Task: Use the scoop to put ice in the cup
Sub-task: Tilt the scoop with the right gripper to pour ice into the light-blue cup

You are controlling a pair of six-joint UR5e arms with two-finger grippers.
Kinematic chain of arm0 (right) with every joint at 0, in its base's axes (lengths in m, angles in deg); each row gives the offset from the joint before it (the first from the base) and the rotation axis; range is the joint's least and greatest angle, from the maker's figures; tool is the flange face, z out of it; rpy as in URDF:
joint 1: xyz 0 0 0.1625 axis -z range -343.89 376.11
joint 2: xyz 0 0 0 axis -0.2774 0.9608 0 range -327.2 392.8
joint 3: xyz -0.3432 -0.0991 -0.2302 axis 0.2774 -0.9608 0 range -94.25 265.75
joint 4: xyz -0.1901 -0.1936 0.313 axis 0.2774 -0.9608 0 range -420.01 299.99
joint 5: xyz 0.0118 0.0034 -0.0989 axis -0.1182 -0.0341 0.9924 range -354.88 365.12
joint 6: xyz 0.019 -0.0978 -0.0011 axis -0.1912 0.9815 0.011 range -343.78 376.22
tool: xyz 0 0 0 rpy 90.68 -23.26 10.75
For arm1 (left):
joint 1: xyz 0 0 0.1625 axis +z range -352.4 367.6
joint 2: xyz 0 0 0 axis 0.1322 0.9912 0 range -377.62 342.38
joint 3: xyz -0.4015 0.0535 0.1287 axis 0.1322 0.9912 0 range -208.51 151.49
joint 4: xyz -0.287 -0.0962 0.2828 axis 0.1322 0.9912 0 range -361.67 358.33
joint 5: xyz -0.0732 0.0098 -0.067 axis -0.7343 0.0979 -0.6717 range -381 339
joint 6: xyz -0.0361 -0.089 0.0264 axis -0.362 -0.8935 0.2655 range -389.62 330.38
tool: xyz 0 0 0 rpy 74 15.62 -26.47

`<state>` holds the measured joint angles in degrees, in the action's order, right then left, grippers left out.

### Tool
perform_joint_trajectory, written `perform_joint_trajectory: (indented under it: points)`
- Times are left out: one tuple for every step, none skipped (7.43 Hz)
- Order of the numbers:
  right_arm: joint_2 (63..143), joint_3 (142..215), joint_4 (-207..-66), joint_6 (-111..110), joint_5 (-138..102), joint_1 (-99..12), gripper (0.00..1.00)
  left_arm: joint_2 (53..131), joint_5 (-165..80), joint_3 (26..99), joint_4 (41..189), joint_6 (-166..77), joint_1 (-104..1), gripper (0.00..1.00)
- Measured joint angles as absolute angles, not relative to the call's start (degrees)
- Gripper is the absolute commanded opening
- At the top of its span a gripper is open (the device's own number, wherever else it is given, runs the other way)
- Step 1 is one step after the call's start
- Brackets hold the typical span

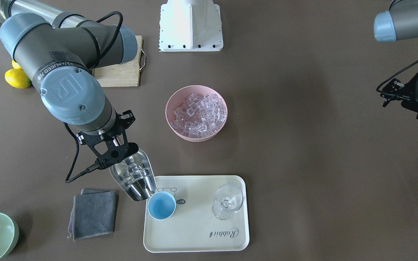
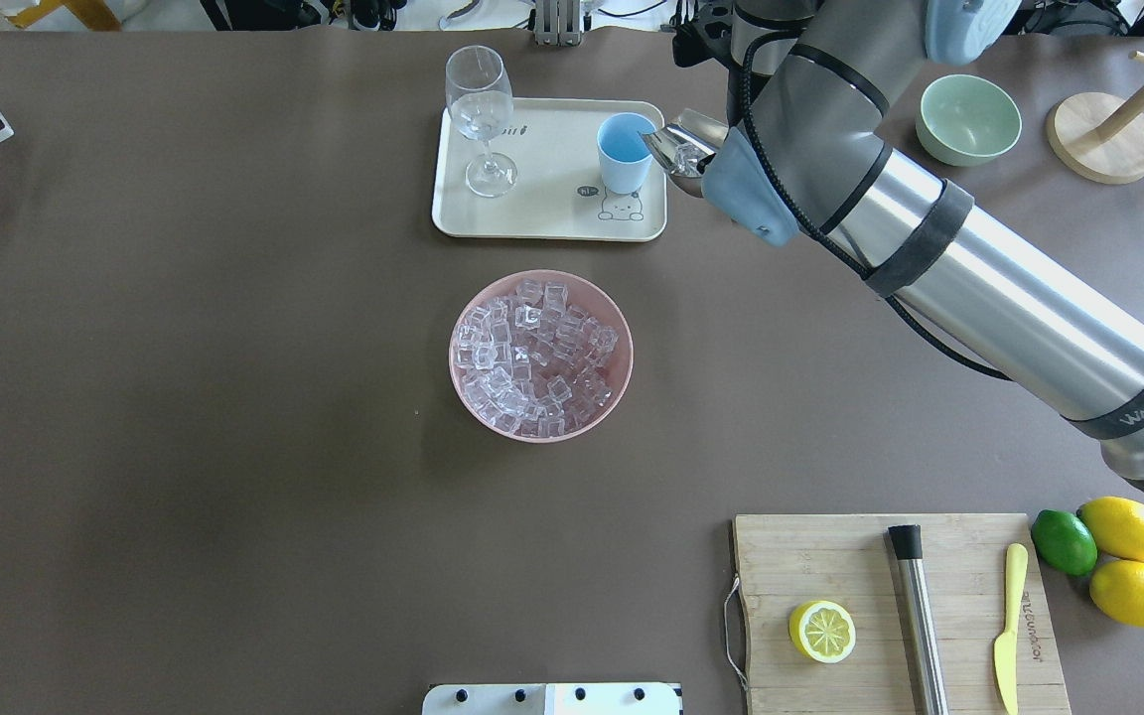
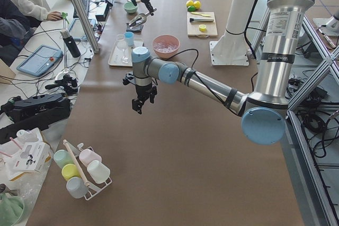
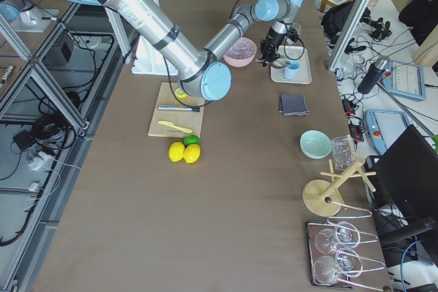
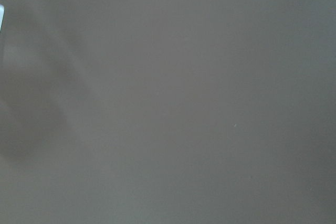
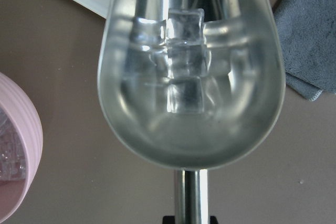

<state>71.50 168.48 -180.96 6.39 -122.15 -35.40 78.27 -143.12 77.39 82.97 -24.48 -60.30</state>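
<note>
Along the left edge of the table (image 2: 185, 497), left gripper (image 3: 141, 104) hangs, jaws open. Mid-table, pink bowl (image 1: 174, 130) holds most of the ice (image 1: 199, 114). Near the far edge, right gripper (image 1: 120, 151) pinches the scoop (image 1: 134, 177) handle; a few cubes lie in its trough, lip at the cup (image 1: 161, 205) rim. Cup on tray (image 1: 194, 235) looks empty: pour remains.

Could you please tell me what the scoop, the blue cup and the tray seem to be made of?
The scoop looks like polished stainless steel: its trough mirrors the ice in it. The cup seems matte plastic or melamine, opaque light blue with dull sheen; ceramic cannot be ruled out. The tray looks like cream plastic, smooth, with printed artwork.
</note>
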Motion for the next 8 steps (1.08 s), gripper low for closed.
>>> perform_joint_trajectory:
  points:
    - [69.7, 166.4, -183.1, 8.0, -122.2, -35.4, 0.00, 75.3, -145.8, 76.7, 82.8, -24.4, -63.6, 0.98]
    - [68.1, 164.4, -185.1, 10.1, -122.3, -35.4, 0.00, 72.9, -147.1, 76.2, 82.7, -24.2, -66.9, 0.98]
    - [66.6, 162.5, -186.8, 12.5, -122.3, -35.4, 0.00, 70.7, -147.9, 75.8, 82.7, -24.1, -70.6, 0.98]
    - [65.2, 160.6, -187.9, 14.2, -122.3, -35.4, 0.00, 69.2, -149.5, 74.9, 82.7, -24.0, -74.2, 0.98]
    - [64.1, 158.9, -188.4, 16.2, -122.3, -35.4, 0.00, 68.4, -151.6, 73.0, 82.7, -24.0, -77.6, 0.98]
    - [63.2, 157.2, -188.6, 17.3, -122.3, -35.4, 0.00, 68.1, -152.9, 71.3, 82.7, -24.0, -80.0, 0.98]
    - [61.7, 154.7, -188.6, 18.2, -122.3, -35.4, 0.00, 68.1, -153.7, 69.7, 82.8, -24.0, -81.6, 0.98]
    - [60.0, 151.9, -188.7, 19.7, -122.2, -35.5, 0.00, 68.2, -153.9, 68.5, 82.8, -24.1, -82.4, 0.98]
